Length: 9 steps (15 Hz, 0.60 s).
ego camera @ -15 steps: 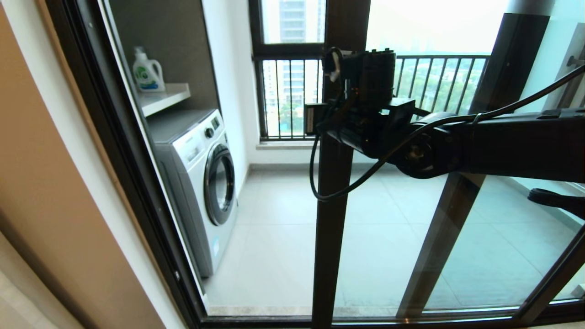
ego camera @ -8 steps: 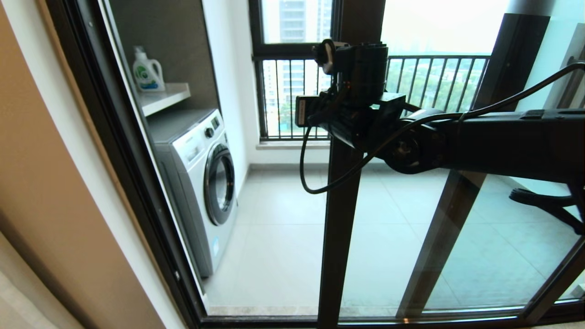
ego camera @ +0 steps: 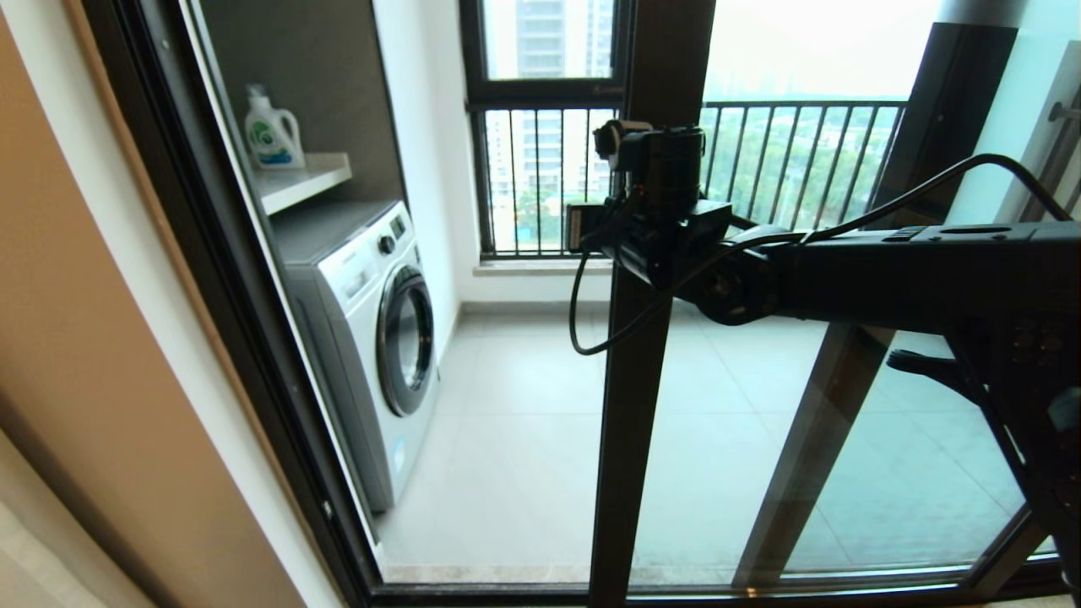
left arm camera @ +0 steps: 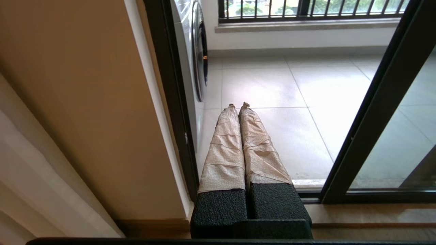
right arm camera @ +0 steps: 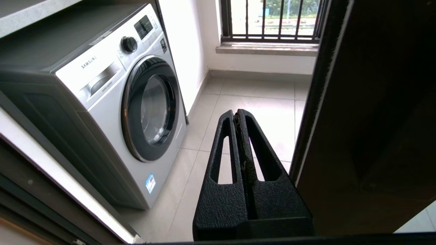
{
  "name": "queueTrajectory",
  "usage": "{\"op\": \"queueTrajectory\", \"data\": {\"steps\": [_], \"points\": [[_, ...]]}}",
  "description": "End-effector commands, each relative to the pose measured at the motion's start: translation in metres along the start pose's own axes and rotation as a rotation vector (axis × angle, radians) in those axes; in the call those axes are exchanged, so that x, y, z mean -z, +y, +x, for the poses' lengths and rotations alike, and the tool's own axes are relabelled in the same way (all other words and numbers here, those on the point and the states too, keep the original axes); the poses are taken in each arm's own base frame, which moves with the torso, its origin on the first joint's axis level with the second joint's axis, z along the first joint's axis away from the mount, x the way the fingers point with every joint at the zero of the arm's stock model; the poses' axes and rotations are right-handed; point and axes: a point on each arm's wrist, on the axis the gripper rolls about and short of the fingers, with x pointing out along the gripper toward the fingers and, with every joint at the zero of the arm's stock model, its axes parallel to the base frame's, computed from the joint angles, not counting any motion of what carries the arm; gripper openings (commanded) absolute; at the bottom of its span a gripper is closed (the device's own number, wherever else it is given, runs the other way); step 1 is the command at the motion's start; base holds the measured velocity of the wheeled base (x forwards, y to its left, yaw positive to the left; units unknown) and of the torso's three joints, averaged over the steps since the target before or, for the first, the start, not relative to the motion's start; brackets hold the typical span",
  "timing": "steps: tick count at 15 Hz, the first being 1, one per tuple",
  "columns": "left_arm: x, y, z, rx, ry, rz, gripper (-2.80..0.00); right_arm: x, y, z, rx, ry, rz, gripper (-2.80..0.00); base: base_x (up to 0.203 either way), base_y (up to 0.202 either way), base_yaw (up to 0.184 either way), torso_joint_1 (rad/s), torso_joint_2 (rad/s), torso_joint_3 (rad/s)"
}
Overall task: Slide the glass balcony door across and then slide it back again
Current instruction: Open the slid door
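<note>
The glass balcony door (ego camera: 760, 439) stands partly open; its dark leading upright (ego camera: 629, 422) crosses the middle of the head view, with the gap on its left. My right arm reaches in from the right, and its wrist (ego camera: 667, 211) sits in front of that upright at mid height. In the right wrist view the right gripper (right arm camera: 238, 114) is shut and empty, in the gap just beside the door's edge (right arm camera: 357, 102); contact cannot be judged. My left gripper (left arm camera: 237, 105), fingers wrapped in tape, is shut and empty, low by the left jamb. The door's upright (left arm camera: 381, 109) stands well off to its side.
A silver washing machine (ego camera: 363, 338) fills the left of the balcony under a shelf with a detergent bottle (ego camera: 272, 131). The fixed dark frame (ego camera: 211, 295) and beige wall (ego camera: 84, 338) bound the gap. A black-barred railing (ego camera: 802, 152) and a second upright (ego camera: 844, 380) lie beyond.
The door's leading upright has slid to the right, widening the gap. My right wrist did not move right with it, but has dropped slightly lower.
</note>
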Motion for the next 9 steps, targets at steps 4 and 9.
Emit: {"op": "queueTrajectory", "data": {"steps": [4,9], "points": [[0.0,0.0,0.0,0.0,0.002,0.0,-2.8,-0.007,-0.01,0.0,0.031,-0.028,0.01,-2.8,0.0,0.0,0.0,0.0,0.0,0.0],[0.0,0.0,0.0,0.001,0.002,0.0,-2.8,-0.015,-0.014,-0.012,0.04,-0.024,0.005,-2.8,0.0,0.0,0.0,0.0,0.0,0.0]]}}
